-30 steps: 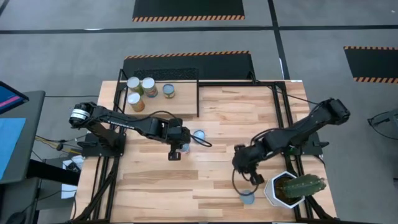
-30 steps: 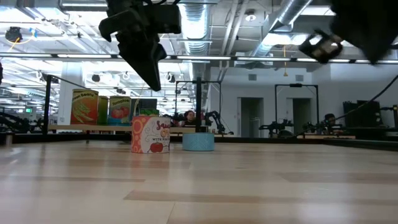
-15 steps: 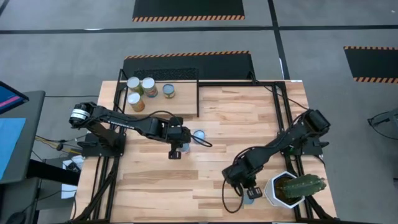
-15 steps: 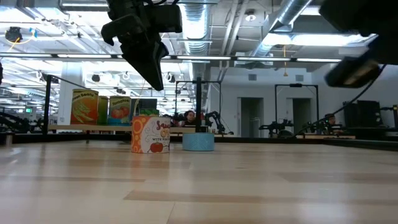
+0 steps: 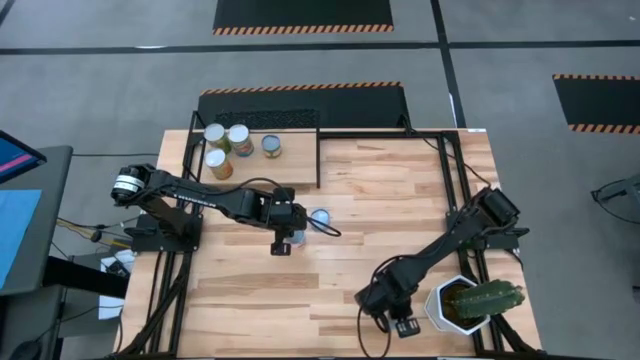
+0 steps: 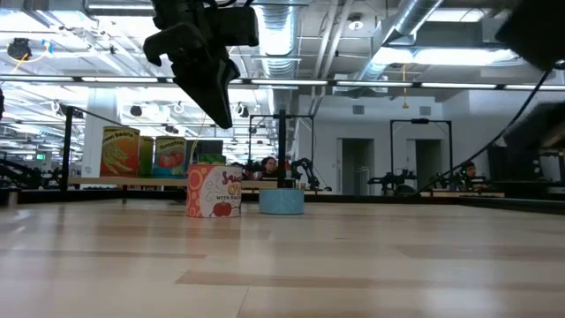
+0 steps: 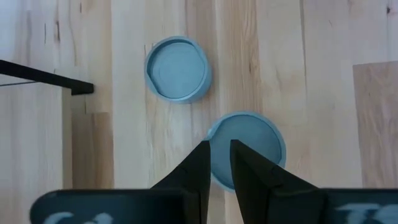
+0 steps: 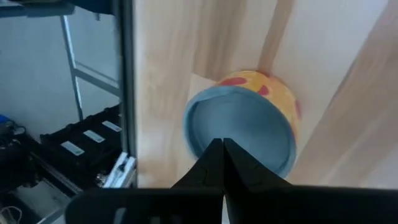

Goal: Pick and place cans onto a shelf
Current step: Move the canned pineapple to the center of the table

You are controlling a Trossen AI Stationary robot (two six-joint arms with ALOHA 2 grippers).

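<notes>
Planked wooden tabletop (image 5: 350,190); shelf (image 5: 262,165), hazard-striped grey floor (image 5: 100,80)

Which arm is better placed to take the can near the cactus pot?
Right. Its tool hangs over that can beside the cactus pot; the left tool is mid-table above other cans.

Lighting: bright, even, from ceiling strips seen in the low view; some glare there around the lamps. Tabletop (image 5: 330,280) evenly lit, arm shadows short and soft. Low view: near boards blurred, arm overhead a dark silhouette. Left wrist view sharp, faint shadows. Right wrist view: can (image 8: 245,124) soft, motion-smeared; planks washed out.
</notes>
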